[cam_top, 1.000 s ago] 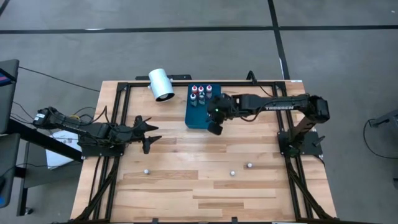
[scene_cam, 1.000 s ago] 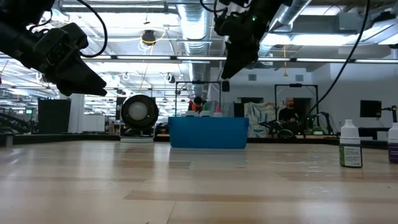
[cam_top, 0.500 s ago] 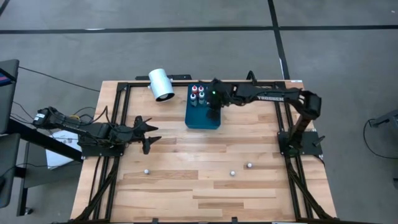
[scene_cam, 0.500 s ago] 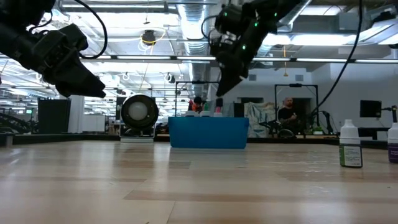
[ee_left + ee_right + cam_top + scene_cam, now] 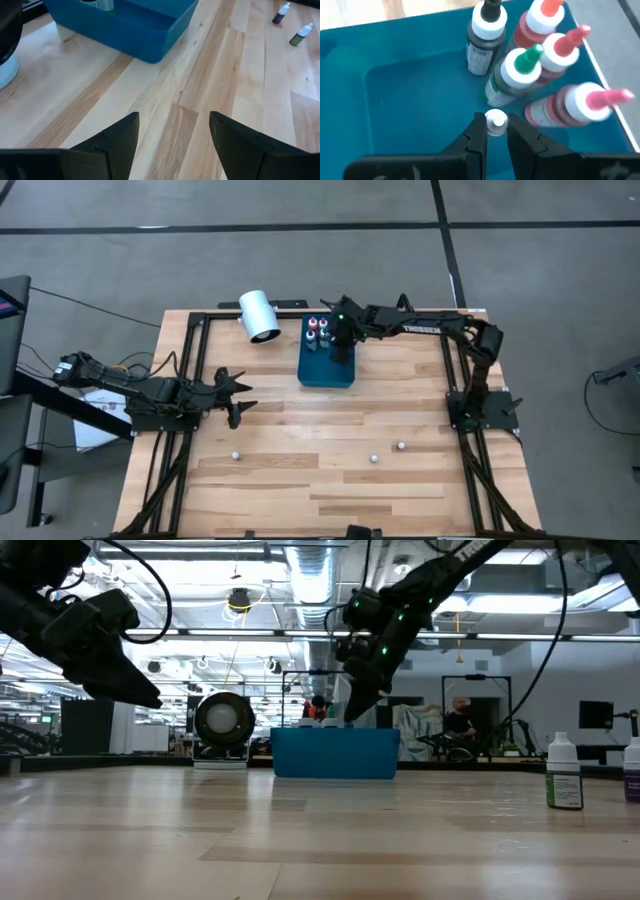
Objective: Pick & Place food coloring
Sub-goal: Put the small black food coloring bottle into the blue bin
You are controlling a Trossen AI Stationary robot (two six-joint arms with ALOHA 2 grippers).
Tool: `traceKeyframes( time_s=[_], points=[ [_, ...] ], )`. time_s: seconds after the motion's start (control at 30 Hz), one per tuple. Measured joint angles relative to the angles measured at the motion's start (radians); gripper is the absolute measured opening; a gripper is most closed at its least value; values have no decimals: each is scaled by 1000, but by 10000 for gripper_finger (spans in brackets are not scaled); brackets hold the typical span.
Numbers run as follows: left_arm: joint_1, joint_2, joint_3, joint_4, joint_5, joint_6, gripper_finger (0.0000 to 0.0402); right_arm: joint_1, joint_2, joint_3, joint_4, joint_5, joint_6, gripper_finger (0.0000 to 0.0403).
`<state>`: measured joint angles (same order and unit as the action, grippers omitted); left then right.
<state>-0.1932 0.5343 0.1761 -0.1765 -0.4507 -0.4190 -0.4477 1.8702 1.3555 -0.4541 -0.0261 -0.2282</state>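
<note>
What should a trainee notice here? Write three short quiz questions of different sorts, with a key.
1. True or false: the right gripper is shut on a white-capped dropper bottle over the blue tray.
2. In the high view, how many loose bottles stand on the wooden table outside the tray?
3. The left gripper is: A) open above the table, B) shut on a bottle, C) inside the tray.
Key: 1 true; 2 three; 3 A.

- Floor (image 5: 300, 250): grey, crossed by dark lines.
- Ceiling (image 5: 300, 570): exposed ducts and bright strip lights.
- Person (image 5: 462, 720) standing in the far background.
</note>
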Motion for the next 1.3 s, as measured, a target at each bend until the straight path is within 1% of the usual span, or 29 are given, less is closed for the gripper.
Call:
traceKeyframes(
  time_s=[0.07,0.13,0.2,0.3,0.37,0.43,0.57,0.77,0.97,1.3],
  points=[
    [0,0,0,0,0,0,234,0,9,-5,-24,0,-3,48],
    [0,0,0,0,0,0,234,0,33,2,32,0,-7,48],
    [0,0,0,0,0,-1,234,-4,37,-5,5,2,-3,48],
    [0,0,0,1,1,-8,234,-9,51,1,34,5,4,48],
    [0,0,0,2,1,-22,234,-16,56,-4,10,5,16,48],
    [0,0,0,2,1,-37,234,-18,68,-2,25,7,18,48],
    [0,0,0,2,1,-45,234,-18,69,-2,20,29,18,48],
    [0,0,0,2,1,-45,234,-20,69,-3,22,29,18,48],
    [0,0,0,2,1,-45,234,-12,70,-74,100,32,68,48],
    [0,0,0,2,0,-45,234,-18,70,-82,152,79,63,48]
  ],
)
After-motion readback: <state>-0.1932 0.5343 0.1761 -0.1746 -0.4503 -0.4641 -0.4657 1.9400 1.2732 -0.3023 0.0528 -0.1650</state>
